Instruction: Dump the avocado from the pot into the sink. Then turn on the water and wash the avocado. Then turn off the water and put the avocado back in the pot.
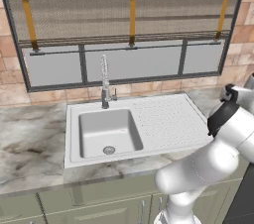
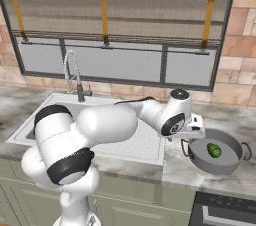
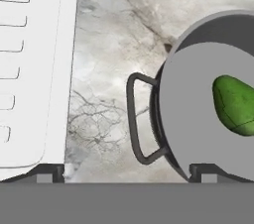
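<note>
We see the open gripper (image 3: 126,171), fingers spread wide and holding nothing, poised over the near loop handle (image 3: 139,119) of the pot (image 2: 220,162), which holds the avocado (image 2: 214,150) on the marble counter (image 3: 119,29) right of the sink (image 1: 106,131).

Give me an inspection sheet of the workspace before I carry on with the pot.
Surface: marbled counter, sink set into it with ridged drainboard.
Job's things: pot stands on the counter right of the sink; avocado lies inside it; basin holds nothing seen but the drain.
Clutter: nothing seen.
Gripper: gripper open, holding nothing, over the counter by the pot's near handle, between pot and drainboard.
Cables: nothing seen.
Surroundings: faucet behind the basin, no water seen running; window with blind, brick wall, cabinets below.
</note>
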You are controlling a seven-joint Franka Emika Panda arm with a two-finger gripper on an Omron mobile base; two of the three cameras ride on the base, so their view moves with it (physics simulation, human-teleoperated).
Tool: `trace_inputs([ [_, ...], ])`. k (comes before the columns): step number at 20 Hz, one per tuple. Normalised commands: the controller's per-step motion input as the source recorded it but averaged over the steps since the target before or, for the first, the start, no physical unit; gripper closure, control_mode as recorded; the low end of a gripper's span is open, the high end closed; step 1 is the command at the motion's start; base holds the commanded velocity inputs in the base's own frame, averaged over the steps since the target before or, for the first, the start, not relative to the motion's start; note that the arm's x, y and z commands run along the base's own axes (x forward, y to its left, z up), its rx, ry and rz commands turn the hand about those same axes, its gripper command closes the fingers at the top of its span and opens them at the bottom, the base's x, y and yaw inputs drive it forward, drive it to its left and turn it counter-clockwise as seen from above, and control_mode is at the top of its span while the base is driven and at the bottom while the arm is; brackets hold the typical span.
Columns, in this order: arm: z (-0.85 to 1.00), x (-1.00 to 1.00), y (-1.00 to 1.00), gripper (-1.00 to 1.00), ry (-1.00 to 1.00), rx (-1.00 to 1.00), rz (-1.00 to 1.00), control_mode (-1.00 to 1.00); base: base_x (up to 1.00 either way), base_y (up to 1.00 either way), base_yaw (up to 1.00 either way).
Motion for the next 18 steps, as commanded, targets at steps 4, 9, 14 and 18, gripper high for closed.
trace_inputs([
  [4, -0.23, 0.19, -0.13, -1.0, 0.0, 0.0, 0.0, -1.0, 0.0, 0.0, 0.0],
  [9, -0.22, 0.18, -0.12, -1.0, 0.0, 0.0, 0.0, -1.0, 0.0, 0.0, 0.0],
  [14, -0.2, 0.18, -0.17, -1.0, 0.0, 0.0, 0.0, -1.0, 0.0, 0.0, 0.0],
  [18, -0.19, 0.14, -0.16, -1.0, 0.0, 0.0, 0.0, -1.0, 0.0, 0.0, 0.0],
])
